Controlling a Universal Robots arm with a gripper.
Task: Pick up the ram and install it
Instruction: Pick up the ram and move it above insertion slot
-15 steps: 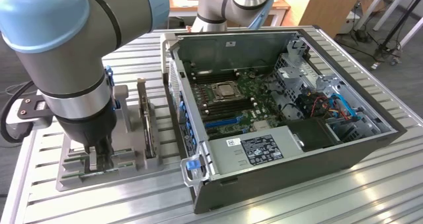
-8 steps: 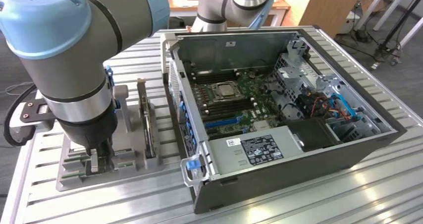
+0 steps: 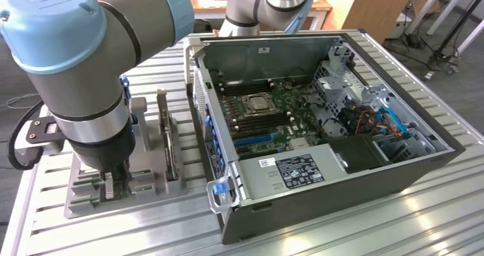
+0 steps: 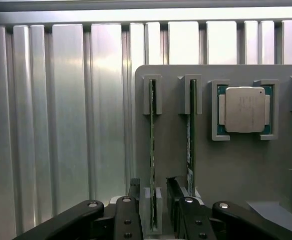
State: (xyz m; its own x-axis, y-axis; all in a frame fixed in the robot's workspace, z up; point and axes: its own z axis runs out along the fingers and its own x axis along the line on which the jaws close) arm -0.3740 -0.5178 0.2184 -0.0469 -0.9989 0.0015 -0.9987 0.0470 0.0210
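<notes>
The ram [image 4: 152, 150], a thin green stick seen edge-on, stands upright in a slot of the grey holder [image 4: 235, 165]. A second ram stick [image 4: 191, 135] stands in the neighbouring slot. My gripper [image 4: 153, 192] is open, with one black finger [image 4: 134, 189] on each side of the first stick near one of its ends, small gaps showing. In the exterior view my gripper [image 3: 112, 189] reaches straight down onto the holder [image 3: 76, 202], at the exterior view's left of the open computer case [image 3: 393, 179].
A square silver processor chip [image 4: 244, 109] lies in its seat on the holder. An upright grey expansion card [image 3: 168, 137] stands between my gripper and the case. Inside the case lies the motherboard [image 3: 284, 126] with its processor socket [image 3: 259, 104]. A slatted metal table [image 4: 71, 125] carries everything.
</notes>
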